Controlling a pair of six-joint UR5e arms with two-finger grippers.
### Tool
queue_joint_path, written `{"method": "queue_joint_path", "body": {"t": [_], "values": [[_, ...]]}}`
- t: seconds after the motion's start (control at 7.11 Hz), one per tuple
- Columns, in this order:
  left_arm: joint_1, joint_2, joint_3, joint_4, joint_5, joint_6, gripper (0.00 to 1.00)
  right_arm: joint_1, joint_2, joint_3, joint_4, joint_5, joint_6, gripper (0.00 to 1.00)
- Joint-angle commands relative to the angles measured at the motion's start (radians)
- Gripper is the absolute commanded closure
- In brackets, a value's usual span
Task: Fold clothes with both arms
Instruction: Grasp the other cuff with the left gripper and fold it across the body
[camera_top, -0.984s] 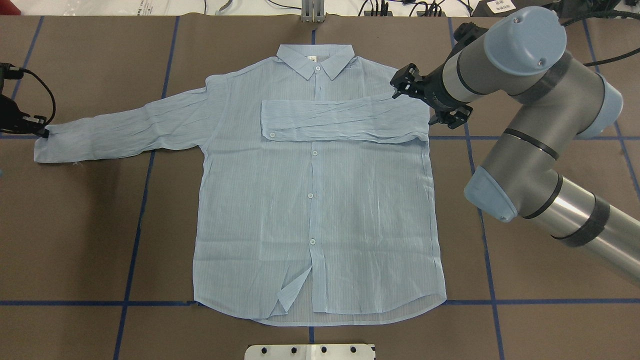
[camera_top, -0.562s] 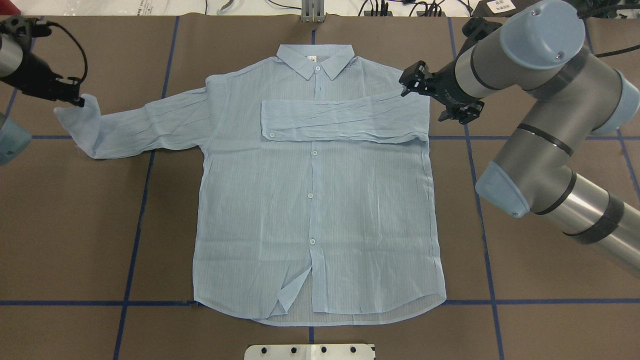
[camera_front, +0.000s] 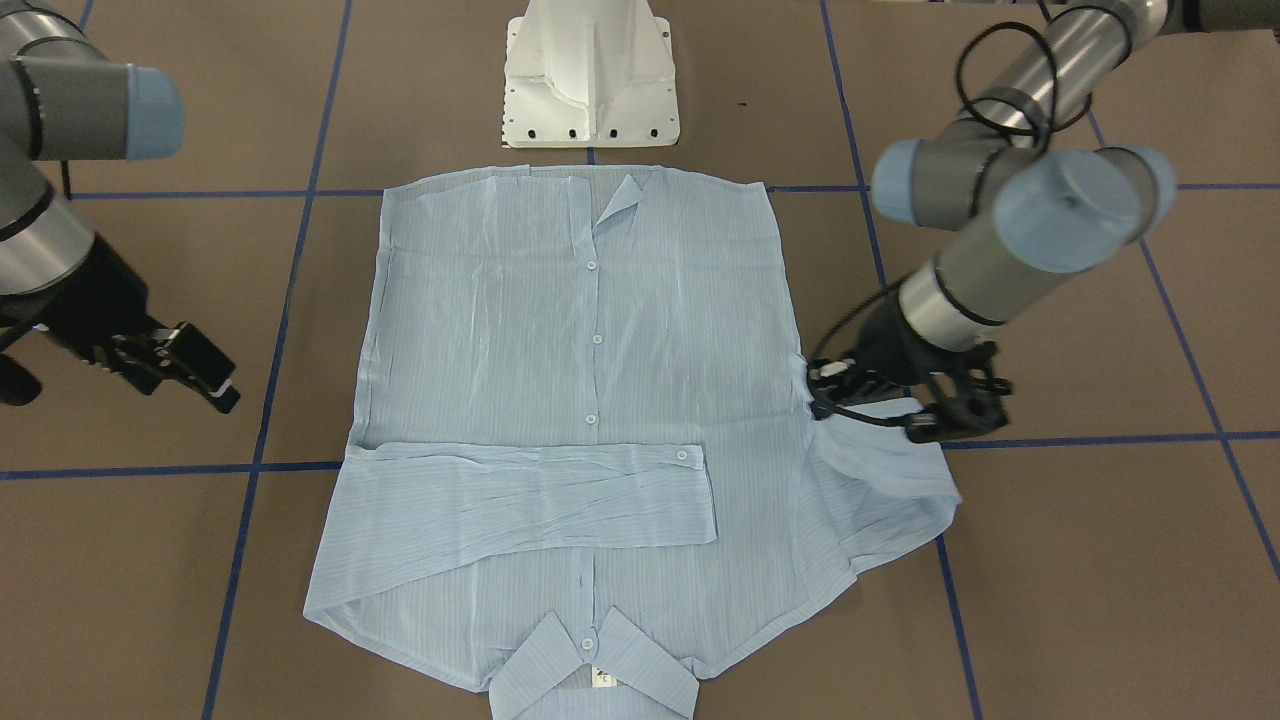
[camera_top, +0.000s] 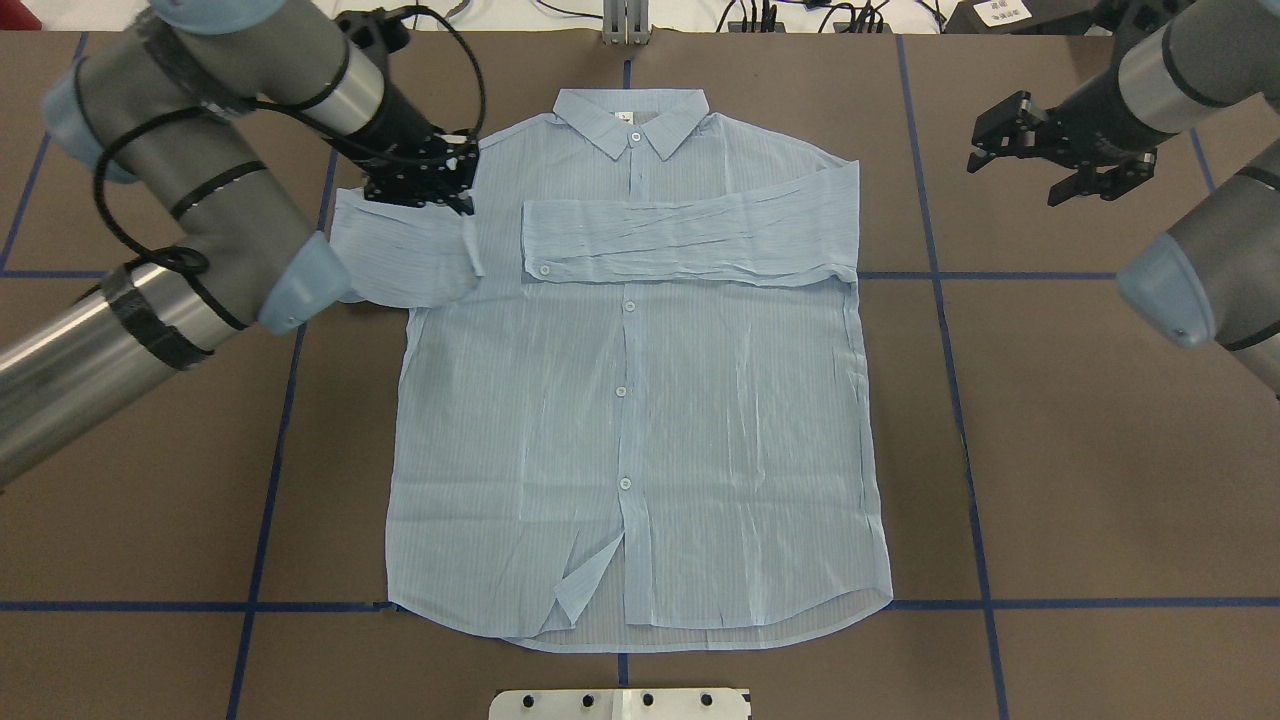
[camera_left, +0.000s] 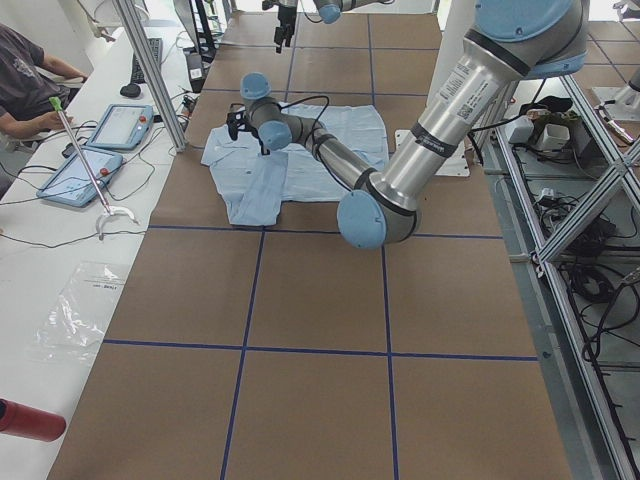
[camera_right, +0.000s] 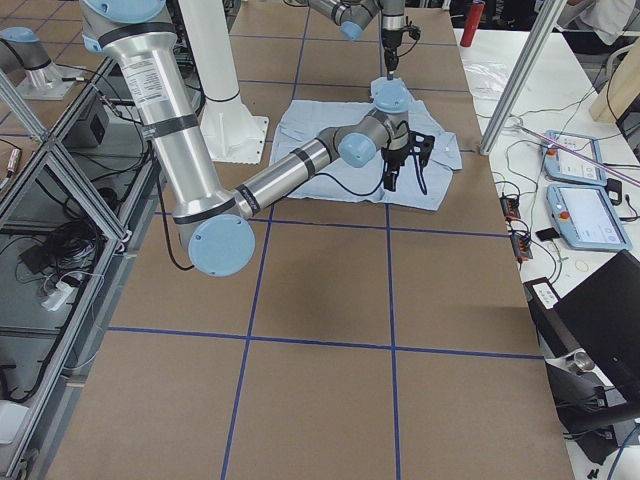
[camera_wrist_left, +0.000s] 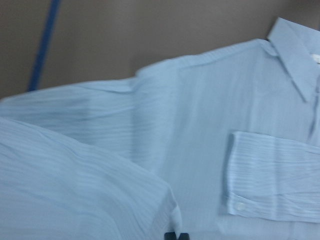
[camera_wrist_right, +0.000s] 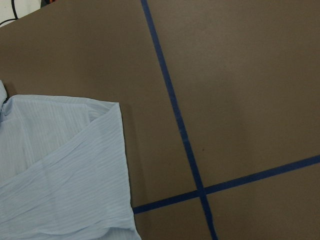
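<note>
Left black two-finger gripper (camera_top: 452, 196) grasps the sleeve (camera_top: 400, 250) of a thin pale-blue striped shirt (camera_top: 640, 420). Right black gripper (camera_top: 1030, 160) hangs released, far right.

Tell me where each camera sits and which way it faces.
Front-facing: across the table, facing the base, down on the shirt; both arms show.
Overhead: behind the robot, looking forward and down; left pincer at the sleeve, right pincer aside.
Exterior left: table's end; left arm near.
Exterior right: opposite end; right arm near.
Left wrist: down on sleeve and collar; pincer tip at bottom edge.
Right wrist: down on tape and shirt edge; no robot parts.
Shared: front-facing and overhead show the shirt from opposite sides.
</note>
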Motion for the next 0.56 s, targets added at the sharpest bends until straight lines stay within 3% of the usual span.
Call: {"method": "queue_joint_path", "body": {"t": [0.0, 0.28, 0.42], "values": [[0.113, -0.293, 0.268, -0.073, 0.1, -0.182, 1.0, 0.031, -0.039, -0.02, 0.0, 0.031, -0.058, 0.0], [0.183, -0.373, 0.424, -0.245, 0.21, -0.257, 1.0, 0.03, -0.052, -0.018, 0.001, 0.039, -0.057, 0.0], [0.191, -0.404, 0.46, -0.253, 0.242, -0.259, 0.9, 0.03, -0.05, -0.018, 0.001, 0.051, -0.051, 0.0]]}}
